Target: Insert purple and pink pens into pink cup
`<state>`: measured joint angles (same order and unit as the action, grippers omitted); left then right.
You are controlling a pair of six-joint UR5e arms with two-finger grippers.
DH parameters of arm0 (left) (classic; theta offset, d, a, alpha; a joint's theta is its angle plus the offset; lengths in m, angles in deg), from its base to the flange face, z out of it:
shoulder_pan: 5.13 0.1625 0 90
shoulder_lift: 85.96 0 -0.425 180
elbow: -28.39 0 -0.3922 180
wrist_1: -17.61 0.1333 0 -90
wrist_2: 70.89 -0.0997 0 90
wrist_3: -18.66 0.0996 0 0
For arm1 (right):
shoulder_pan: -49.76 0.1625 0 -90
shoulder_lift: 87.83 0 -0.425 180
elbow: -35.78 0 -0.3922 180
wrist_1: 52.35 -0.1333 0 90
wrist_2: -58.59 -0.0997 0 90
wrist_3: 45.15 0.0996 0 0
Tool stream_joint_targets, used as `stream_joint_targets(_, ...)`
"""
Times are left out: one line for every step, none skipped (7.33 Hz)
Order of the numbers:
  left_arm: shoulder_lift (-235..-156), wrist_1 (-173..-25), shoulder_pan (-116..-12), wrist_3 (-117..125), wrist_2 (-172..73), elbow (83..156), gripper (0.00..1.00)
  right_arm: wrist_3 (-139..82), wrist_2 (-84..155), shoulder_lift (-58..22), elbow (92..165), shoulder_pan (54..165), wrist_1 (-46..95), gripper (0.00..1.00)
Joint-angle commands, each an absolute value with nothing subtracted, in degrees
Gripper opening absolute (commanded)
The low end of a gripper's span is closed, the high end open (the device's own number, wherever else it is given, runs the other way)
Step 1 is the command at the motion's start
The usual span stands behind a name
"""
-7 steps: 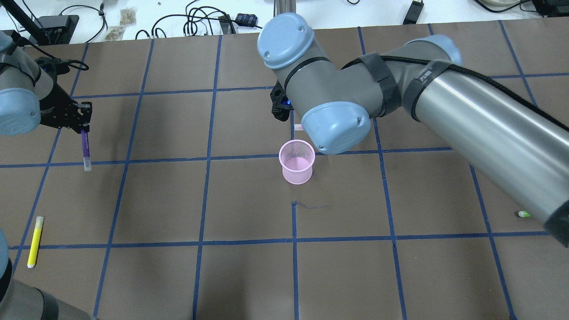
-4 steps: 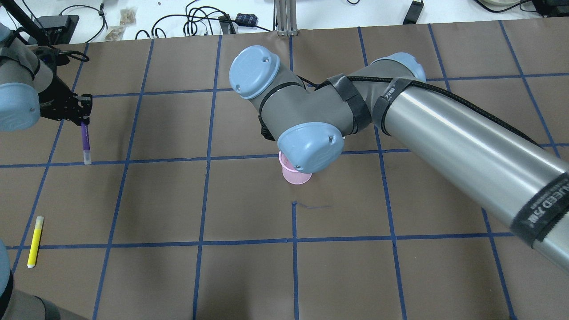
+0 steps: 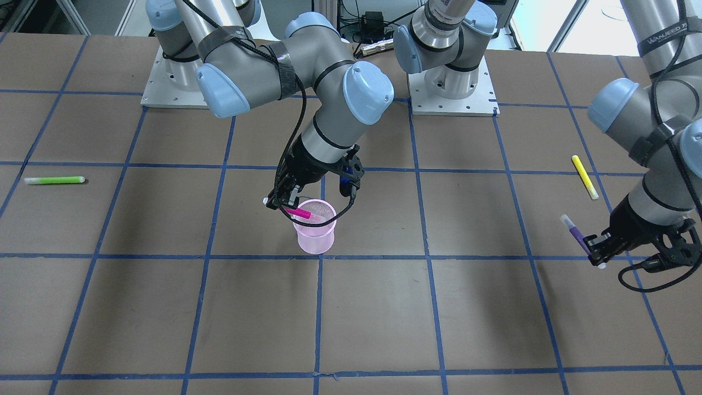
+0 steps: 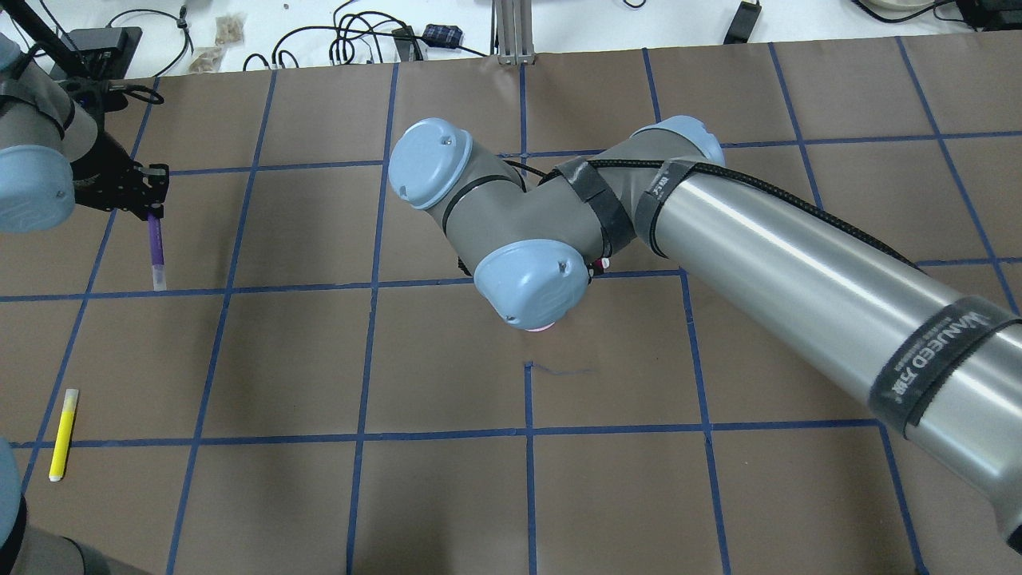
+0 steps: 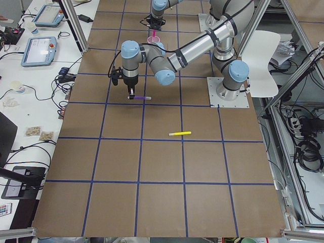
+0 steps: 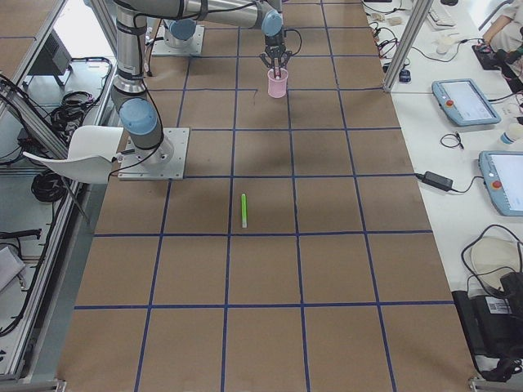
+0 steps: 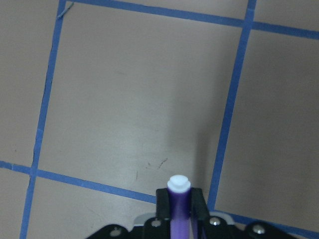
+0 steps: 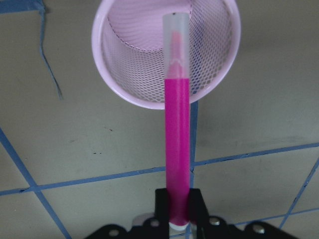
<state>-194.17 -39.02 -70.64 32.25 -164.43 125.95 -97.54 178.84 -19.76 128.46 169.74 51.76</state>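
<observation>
Right gripper (image 3: 282, 204) is closed on the pink pen (image 8: 177, 149), its capped tip over the mouth of the pink cup (image 3: 315, 241) at mid-table. Left gripper (image 3: 595, 251) clamps the purple pen (image 3: 573, 230) (near the left edge, well apart from the cup). I count one cup, two held pens, one yellow marker (image 3: 584, 176) and one green marker (image 3: 55, 180).

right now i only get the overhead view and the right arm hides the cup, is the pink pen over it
Observer: Yes. The right pincer grips the pink pen, and the wrist view shows its capped end over the opening of the cup, not yet dropped in.
Operator: ok, is it upright
Observer: No, the front view shows it lying nearly level across the rim.
Operator: anything else that arm hides from me
Observer: A green pen lies flat on the table, far out on the robot's right of the cup.
</observation>
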Motion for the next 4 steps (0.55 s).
stream_joint_targets(-194.4, -39.0, -70.6, 32.4, -164.5, 125.9, 0.00, -97.4, 178.2, -20.3, 128.1, 169.7, 52.0, 0.56)
stream_joint_targets(-194.4, -39.0, -70.6, 32.5, -164.4, 125.9, 0.00, -97.4, 178.2, -20.2, 127.7, 169.7, 52.0, 0.59)
stream_joint_targets(-194.4, -38.9, -70.6, 32.3, -164.3, 125.9, 0.00, -97.5, 178.1, -20.1, 127.5, 169.5, 52.2, 0.59)
stream_joint_targets(-194.3, -38.9, -71.0, 32.1, -164.3, 125.9, 0.00, -97.9, 177.7, -18.8, 127.0, 167.8, 52.4, 0.57)
